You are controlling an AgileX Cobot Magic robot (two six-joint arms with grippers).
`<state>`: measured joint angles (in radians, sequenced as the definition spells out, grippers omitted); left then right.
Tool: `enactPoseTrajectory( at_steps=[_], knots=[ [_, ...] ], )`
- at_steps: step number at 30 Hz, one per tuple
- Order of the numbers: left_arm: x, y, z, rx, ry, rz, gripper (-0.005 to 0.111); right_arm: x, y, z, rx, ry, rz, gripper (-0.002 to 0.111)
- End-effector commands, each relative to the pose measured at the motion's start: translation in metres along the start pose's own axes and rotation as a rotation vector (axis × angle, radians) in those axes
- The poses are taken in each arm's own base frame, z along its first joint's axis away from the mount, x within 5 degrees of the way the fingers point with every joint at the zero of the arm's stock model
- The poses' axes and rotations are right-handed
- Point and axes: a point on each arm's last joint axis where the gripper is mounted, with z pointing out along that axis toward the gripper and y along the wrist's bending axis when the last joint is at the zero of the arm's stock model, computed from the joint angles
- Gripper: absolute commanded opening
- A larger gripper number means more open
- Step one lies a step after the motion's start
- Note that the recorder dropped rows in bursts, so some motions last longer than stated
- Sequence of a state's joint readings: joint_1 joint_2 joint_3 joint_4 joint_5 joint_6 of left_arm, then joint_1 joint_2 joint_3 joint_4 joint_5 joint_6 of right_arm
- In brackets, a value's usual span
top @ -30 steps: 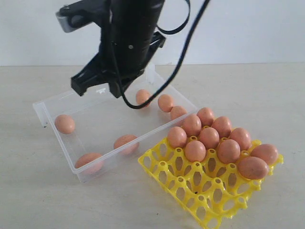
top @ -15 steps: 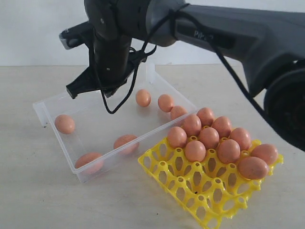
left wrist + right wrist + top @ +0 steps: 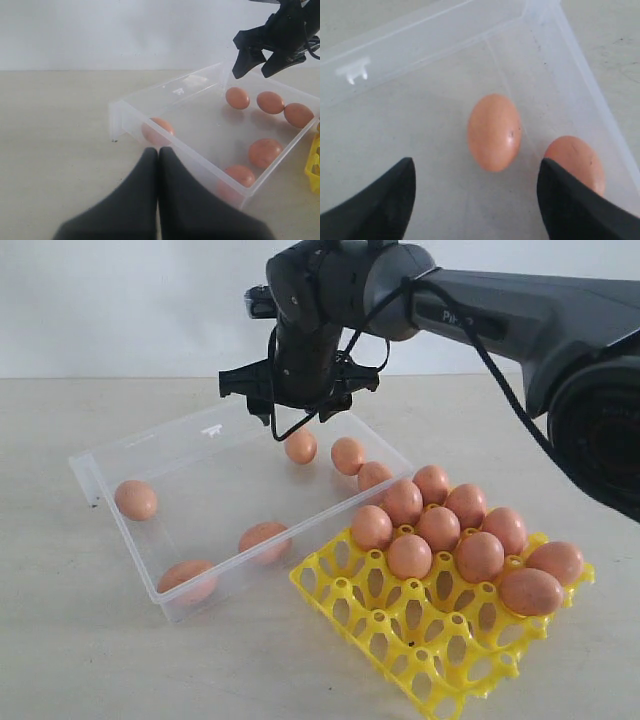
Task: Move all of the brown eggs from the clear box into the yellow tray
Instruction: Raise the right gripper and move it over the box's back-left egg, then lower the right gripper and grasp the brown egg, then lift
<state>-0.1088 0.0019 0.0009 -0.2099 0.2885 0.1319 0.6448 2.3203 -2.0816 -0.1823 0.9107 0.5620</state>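
The right gripper (image 3: 295, 405) has swung to the clear box's (image 3: 200, 490) far corner, jaws now spread above a brown egg (image 3: 494, 131): next pick lined up. The left gripper (image 3: 158, 152) sits pinched together.

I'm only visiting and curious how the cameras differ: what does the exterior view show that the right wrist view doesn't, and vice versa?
Only the exterior view shows the yellow tray part-filled with eggs and the whole clear box holding six eggs. Only the right wrist view shows a dark speck on its centre egg. Both show the open right gripper above that egg, the neighbour egg and the box.
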Motion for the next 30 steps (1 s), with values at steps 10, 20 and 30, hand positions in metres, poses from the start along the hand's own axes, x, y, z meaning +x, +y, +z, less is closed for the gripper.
enactPoseTrajectory(
  at_steps=[10,20,30],
  knots=[
    [0.0,-0.001,0.0,0.01,-0.002,-0.009,-0.004,0.001,-0.006,0.045,0.001,-0.07,-0.025,0.066],
    [0.0,-0.001,0.0,0.01,-0.002,-0.009,-0.004,0.006,-0.01,0.068,0.037,-0.093,0.013,0.052],
    [0.0,-0.001,0.0,0.022,0.001,0.023,-0.004,0.013,-0.007,0.062,0.021,0.003,0.034,0.0]
  ],
)
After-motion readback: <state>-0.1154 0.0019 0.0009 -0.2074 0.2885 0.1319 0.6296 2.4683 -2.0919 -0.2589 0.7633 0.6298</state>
